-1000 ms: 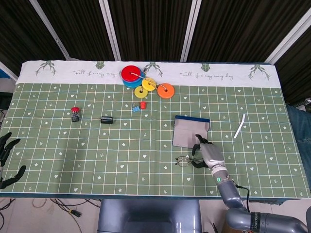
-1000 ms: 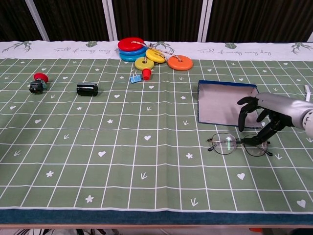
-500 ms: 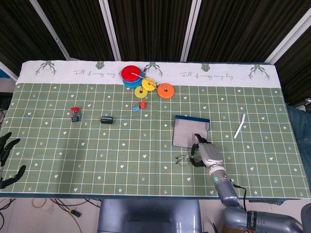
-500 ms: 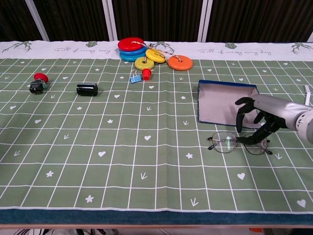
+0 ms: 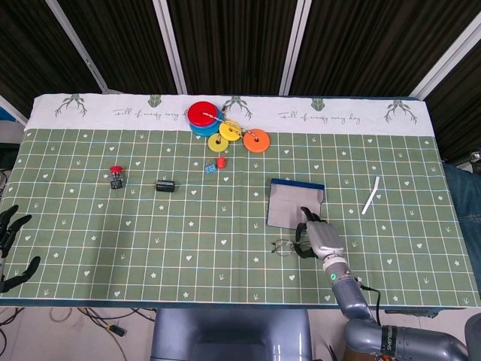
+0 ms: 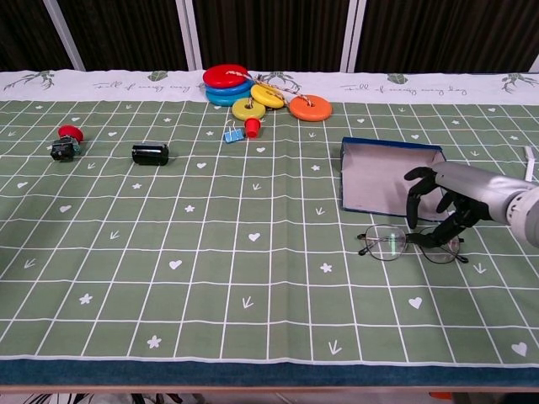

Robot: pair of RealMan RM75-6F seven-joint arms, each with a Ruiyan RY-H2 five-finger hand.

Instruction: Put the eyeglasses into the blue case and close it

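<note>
We reach our right robot hand [image 6: 445,204] down over the eyeglasses [image 6: 410,244] lying on the tabletop [image 6: 253,278] just near of the open blue case [image 6: 383,175], fingers curled onto the right lens to pinch them, apparently not yet lifted, while our left robot hand [image 5: 11,244] waits open at the far left.

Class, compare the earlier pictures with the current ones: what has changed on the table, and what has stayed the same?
The right hand has crept slightly left over the eyeglasses, fingers curled down onto the frame; whether it grips them is unclear. The glasses nudged slightly toward the open blue case. The case, left hand and other items stayed put.
</note>
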